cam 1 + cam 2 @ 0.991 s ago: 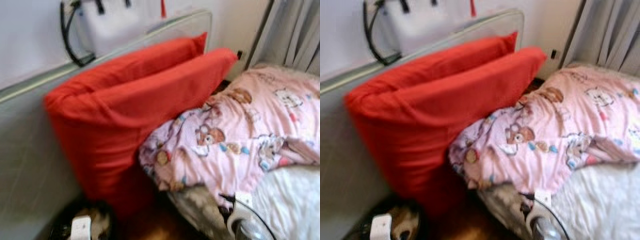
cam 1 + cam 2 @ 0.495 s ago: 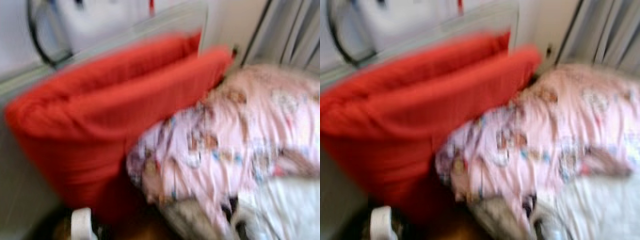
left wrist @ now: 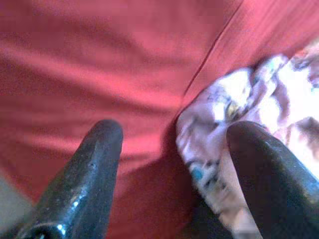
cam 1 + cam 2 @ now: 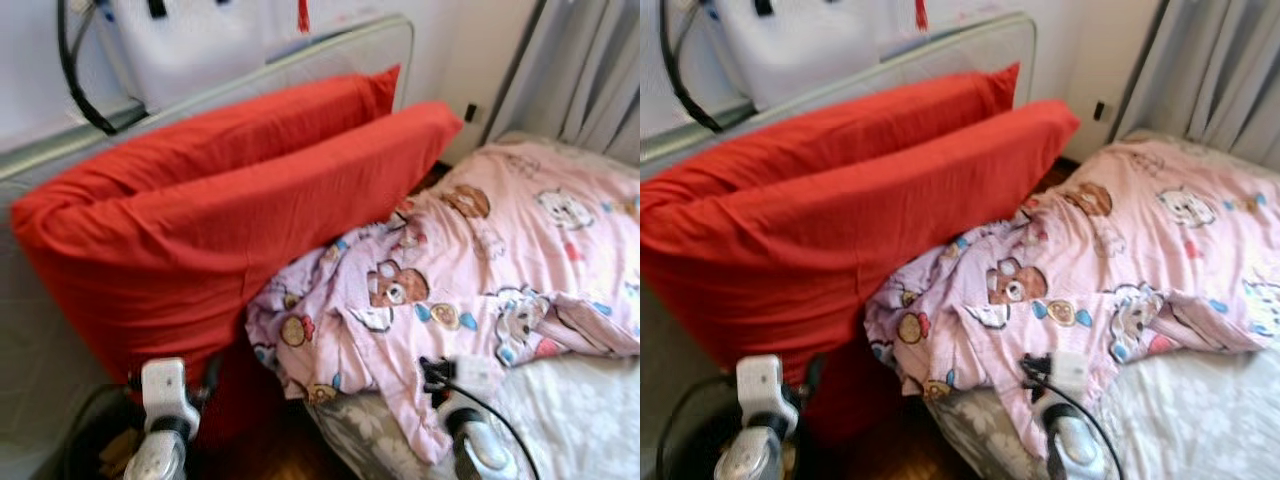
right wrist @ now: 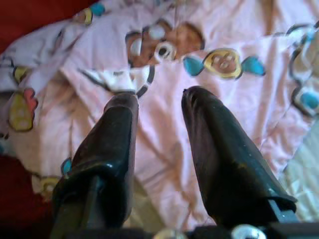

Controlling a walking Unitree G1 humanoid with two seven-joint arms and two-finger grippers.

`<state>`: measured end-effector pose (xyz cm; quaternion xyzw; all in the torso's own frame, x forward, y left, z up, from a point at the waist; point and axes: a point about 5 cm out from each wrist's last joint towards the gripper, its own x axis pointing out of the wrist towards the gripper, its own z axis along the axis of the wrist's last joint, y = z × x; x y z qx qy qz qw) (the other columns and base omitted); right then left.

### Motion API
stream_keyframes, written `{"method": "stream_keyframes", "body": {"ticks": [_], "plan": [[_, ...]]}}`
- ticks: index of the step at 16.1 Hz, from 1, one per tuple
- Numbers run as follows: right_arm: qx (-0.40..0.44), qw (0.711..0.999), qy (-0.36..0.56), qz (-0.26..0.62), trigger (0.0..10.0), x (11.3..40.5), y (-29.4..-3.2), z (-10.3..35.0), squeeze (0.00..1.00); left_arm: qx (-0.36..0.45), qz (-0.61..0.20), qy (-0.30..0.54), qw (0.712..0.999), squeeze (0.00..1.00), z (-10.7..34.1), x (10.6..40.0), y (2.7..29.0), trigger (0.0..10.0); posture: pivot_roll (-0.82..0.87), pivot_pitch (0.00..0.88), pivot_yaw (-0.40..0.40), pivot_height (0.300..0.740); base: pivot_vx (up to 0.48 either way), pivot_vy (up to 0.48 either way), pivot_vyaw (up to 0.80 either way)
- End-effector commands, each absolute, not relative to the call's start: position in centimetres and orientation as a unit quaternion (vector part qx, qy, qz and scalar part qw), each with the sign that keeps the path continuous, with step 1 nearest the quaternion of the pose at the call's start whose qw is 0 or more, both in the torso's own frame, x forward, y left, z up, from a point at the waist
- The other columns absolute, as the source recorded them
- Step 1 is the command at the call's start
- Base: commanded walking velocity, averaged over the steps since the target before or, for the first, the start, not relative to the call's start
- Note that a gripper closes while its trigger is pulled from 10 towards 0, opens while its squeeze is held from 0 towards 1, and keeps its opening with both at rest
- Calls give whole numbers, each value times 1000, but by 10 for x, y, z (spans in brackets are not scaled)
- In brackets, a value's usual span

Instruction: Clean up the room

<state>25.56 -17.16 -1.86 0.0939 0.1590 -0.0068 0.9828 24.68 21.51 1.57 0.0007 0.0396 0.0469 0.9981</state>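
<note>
One big folded red cushion stands in left half of frame, leaning on grey headboard point(image 4: 300, 60). Pink blanket point(image 4: 480, 260) (teddy bears on it) lies crumpled, middle to right, touching cushion. Left gripper point(image 3: 172, 137) wide open, close to cushion. Right gripper point(image 5: 159, 97) open a little, empty, just above blanket.

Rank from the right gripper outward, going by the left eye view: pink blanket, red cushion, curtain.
From the right gripper:
1. Pink blanket, directly under its open fingers on the bed.
2. Red cushion, to its left, leaning against the rail.
3. Curtain, farthest, at the far right corner behind the bed.
</note>
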Motion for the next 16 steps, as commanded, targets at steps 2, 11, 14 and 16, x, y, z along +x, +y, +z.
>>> {"method": "stream_keyframes", "body": {"ticks": [2, 11, 14, 16], "plan": [[79, 989, 125, -8, 10000, 256, -176, -11, 0, -1, 40, 27, 999, 0, 19, 243, 210, 10000, -13, 32, 6, 740, 0, 0, 0], [46, 991, 123, -6, 10000, 258, -174, -8, 0, -7, 53, 18, 998, 0, 33, 240, 207, 10000, 2, 58, -9, 715, 0, 0, 0], [37, 988, 148, -3, 10000, 257, -171, -13, 0, -7, 54, 24, 998, 0, 33, 236, 207, 10000, 11, 78, -15, 695, 0, 0, 0], [40, 988, 150, 2, 10000, 256, -169, -14, 0, -10, 60, 29, 998, 0, 33, 234, 207, 10000, 16, 86, -18, 665, 0, 0, 0]]}}
